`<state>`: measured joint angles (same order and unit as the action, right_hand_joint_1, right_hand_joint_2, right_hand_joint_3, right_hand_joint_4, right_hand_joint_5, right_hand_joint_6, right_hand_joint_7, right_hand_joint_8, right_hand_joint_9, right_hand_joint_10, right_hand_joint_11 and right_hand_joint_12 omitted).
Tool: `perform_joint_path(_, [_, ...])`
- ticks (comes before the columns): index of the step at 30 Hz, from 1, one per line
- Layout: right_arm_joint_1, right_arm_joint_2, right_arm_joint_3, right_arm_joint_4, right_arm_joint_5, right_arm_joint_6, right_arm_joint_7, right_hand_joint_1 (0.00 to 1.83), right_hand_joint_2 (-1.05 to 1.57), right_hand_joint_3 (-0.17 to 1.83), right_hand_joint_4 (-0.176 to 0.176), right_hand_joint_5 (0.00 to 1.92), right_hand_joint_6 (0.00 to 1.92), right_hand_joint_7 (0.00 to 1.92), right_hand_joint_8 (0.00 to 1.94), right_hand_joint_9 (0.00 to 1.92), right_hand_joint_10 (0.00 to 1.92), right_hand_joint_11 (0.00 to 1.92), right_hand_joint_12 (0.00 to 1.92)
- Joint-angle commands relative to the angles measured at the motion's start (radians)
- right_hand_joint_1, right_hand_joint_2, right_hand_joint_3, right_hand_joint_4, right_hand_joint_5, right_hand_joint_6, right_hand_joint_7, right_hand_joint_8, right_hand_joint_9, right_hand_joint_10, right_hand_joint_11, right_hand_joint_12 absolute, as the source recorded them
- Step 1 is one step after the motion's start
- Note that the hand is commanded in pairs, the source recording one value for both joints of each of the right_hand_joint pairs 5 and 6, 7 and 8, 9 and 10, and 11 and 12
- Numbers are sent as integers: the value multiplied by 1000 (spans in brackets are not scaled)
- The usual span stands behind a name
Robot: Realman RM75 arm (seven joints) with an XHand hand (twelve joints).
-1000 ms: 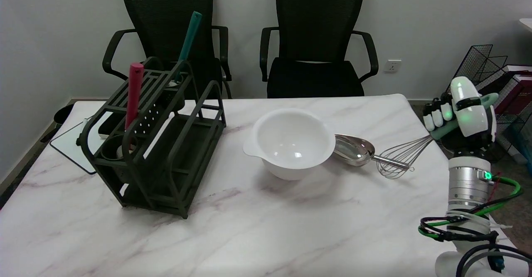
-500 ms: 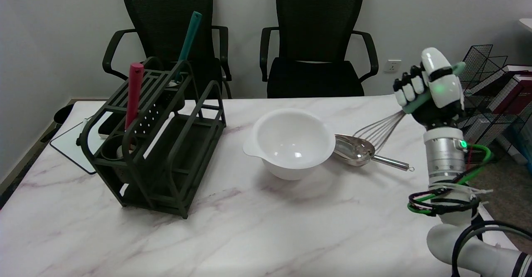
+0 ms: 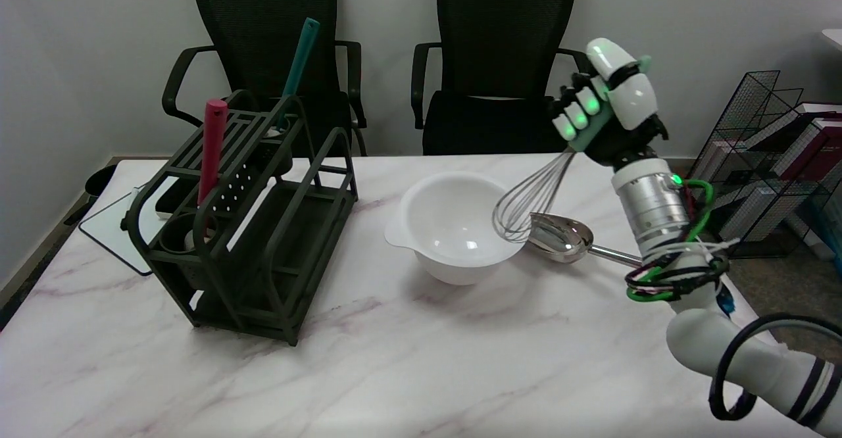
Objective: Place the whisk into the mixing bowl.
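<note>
lifted off the table and swung left since a second ago: whisk (image 3: 530, 202) now hanging tilted, wires over the bowl (image 3: 458, 226) rim by the scoop (image 3: 561, 235). gripped by hand (image 3: 608, 114), fingers curled round the handle. still to go further left over the bowl, then lower, probably.

Scoop (image 3: 561, 235) just right of bowl (image 3: 458, 224)

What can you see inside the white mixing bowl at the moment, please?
The mixing bowl shows only bare white inner surface with glints of light. The whisk, held by the right hand, hangs with its wires over the bowl's right rim, which they partly cover; whether they touch it cannot be told.
</note>
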<state>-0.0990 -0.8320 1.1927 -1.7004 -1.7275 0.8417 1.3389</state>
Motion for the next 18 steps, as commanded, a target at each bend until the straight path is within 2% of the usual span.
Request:
perform_joint_path(1, [401, 1, -241, 126, 125, -312, 38, 835, 1492, 1071, 0, 1920, 1920, 1920, 1920, 1920, 1920, 1920, 1920])
perform_joint_path(8, [518, -27, -377, 298, 116, -262, 133, 832, 1515, 1021, 0, 1920, 1920, 1920, 1920, 1920, 1920, 1913, 1913])
perform_joint_path(18, [544, -88, -384, 484, 96, -201, 133, 828, 1540, 958, 0, 1920, 1920, 1920, 1920, 1920, 1920, 1878, 1878])
